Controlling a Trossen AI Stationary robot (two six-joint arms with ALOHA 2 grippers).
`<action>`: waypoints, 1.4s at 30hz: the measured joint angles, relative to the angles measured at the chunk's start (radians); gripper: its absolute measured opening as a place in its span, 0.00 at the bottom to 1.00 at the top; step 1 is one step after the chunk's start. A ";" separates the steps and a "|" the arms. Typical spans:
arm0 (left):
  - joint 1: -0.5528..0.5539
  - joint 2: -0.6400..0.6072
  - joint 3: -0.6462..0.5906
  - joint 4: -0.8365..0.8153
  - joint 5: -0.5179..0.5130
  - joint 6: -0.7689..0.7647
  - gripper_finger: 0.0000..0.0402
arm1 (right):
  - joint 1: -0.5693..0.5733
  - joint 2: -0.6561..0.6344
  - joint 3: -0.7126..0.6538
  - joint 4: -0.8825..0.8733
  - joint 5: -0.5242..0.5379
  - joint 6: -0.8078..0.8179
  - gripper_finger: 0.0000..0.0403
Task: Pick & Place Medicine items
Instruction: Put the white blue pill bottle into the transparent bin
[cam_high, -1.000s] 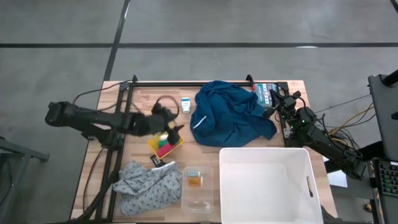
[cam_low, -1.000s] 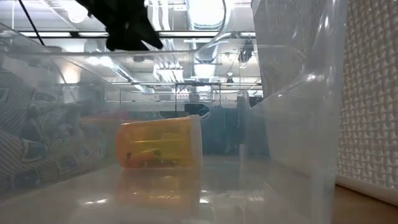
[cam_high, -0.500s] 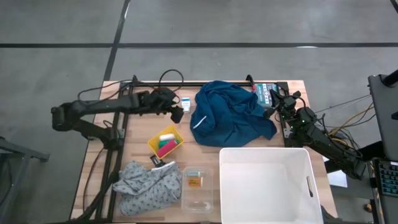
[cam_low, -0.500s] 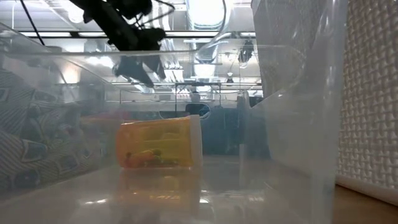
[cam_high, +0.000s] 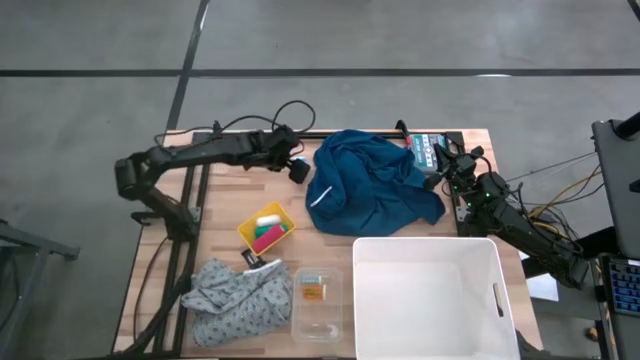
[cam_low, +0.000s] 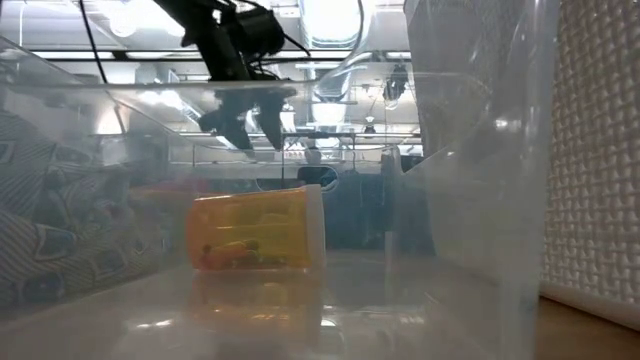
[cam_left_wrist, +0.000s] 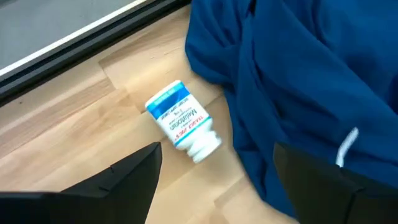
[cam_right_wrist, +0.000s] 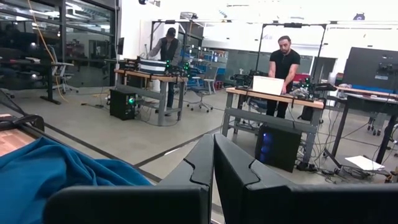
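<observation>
the left gripper (cam_high: 298, 170) hangs over the far edge of the desk (cam_high: 225, 190), its two dark fingers (cam_left_wrist: 134, 171) spread wide with nothing between them, right above the small white medicine item with blue print (cam_left_wrist: 181, 121). that item lies on its side on bare wood near the far edge, just beside the bunched blue cloth (cam_high: 372, 185); whether its rounded white end touches the cloth cannot be told. in the left wrist view it reads more like a small labelled bottle with a white cap than a square carton. it looks light and stiff, with a smooth label that could slide, and being round it may roll toward the cloth if nudged from one side. the safest hold is probably across the middle of the labelled body, fingers closing on the two long sides, not on the cap end. the cloth is soft and close, so one finger could catch a fold.

the orange-amber bottle (cam_low: 255, 230) already lies on its side in the small clear tray (cam_high: 318, 322) at the near edge, between the grey cloth (cam_high: 238, 298) and the big white bin (cam_high: 500, 300)

the right gripper (cam_high: 440, 160) rests at the far right corner, fingers pressed together
</observation>
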 joint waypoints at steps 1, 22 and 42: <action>0.004 0.016 0.010 0.001 0.003 -0.005 0.78 | 0.000 0.000 0.000 0.000 0.000 0.000 0.02; 0.067 0.210 0.081 -0.002 0.076 -0.077 0.79 | 0.000 0.000 0.000 0.000 0.000 0.000 0.02; 0.068 0.322 0.080 0.024 0.131 -0.148 0.79 | 0.000 0.000 0.000 0.000 0.000 0.000 0.02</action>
